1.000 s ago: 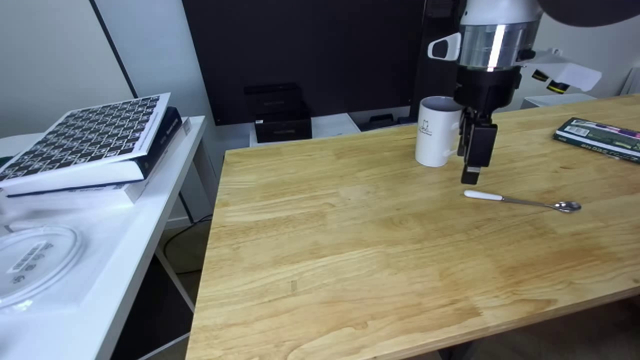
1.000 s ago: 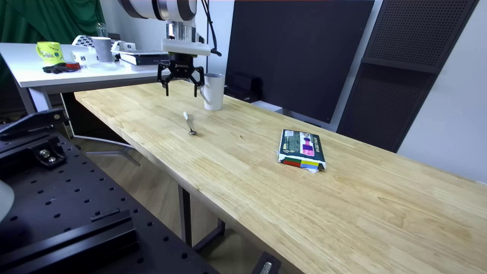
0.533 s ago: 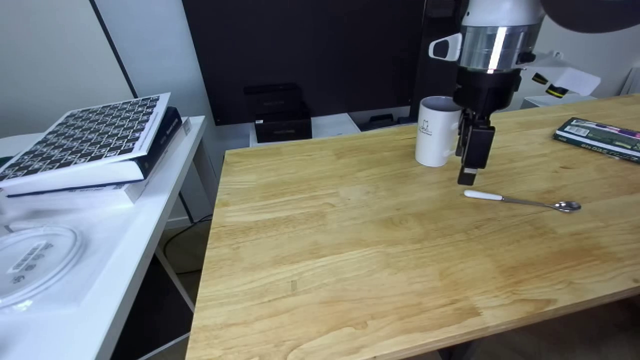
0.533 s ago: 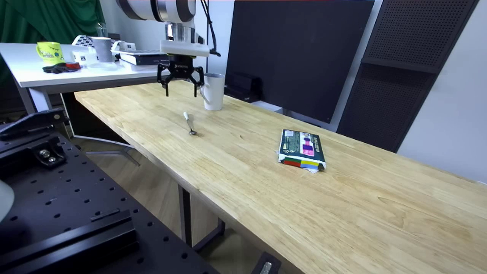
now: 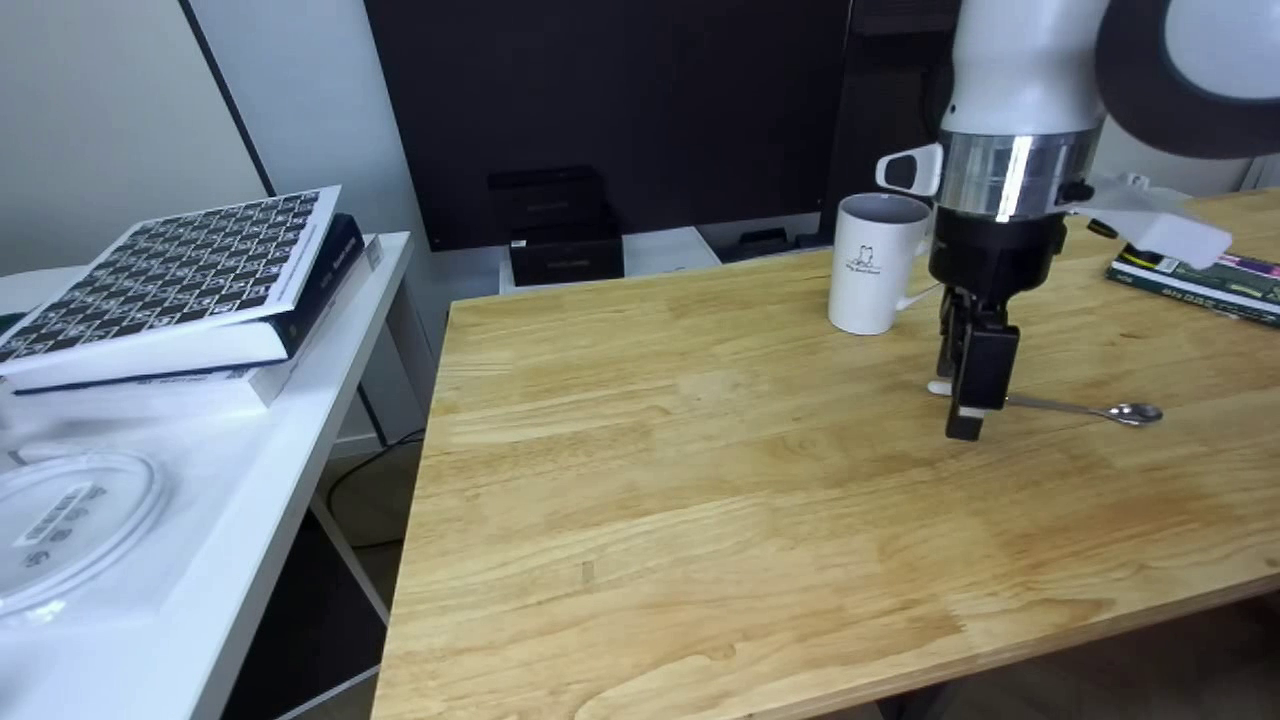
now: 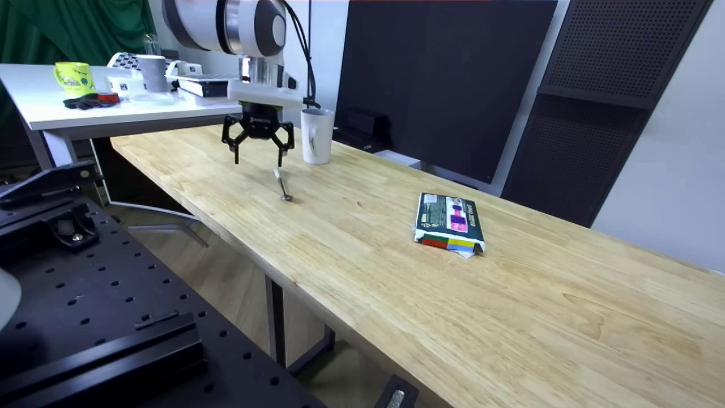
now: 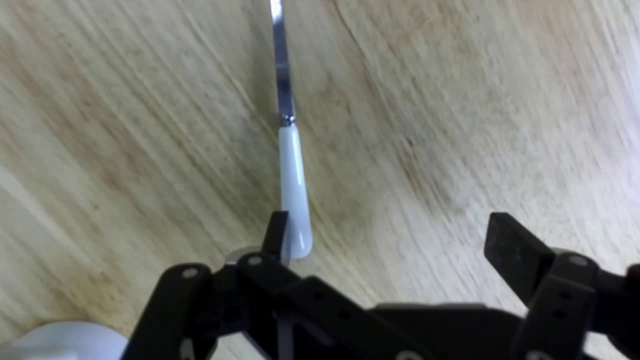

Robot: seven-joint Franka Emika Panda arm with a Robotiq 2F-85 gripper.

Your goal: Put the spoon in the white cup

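Robotics lab with office touches. Robot arm [image 6: 209, 25] above long wood-top table [image 6: 453, 294]. Alongside: black metal plate [image 6: 153, 283] with grid of holes, rail [image 6: 119, 357] and bolted bracket [image 6: 73, 232] on it, typical mounting hardware. Office part: white desk [image 6: 45, 107] with stacked books [image 5: 180, 270], yellow-green mug [image 6: 75, 78], grey cup [image 6: 152, 73]. Large black board [image 6: 436, 90] at back, tall perforated panels [image 6: 623, 51] beside it, green curtain [image 6: 85, 34] behind desk. Wood-look floor [image 6: 215, 277].

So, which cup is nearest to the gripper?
The white cup, on the wooden table beside the gripper; the yellow-green cup and grey cup stand on the white table.
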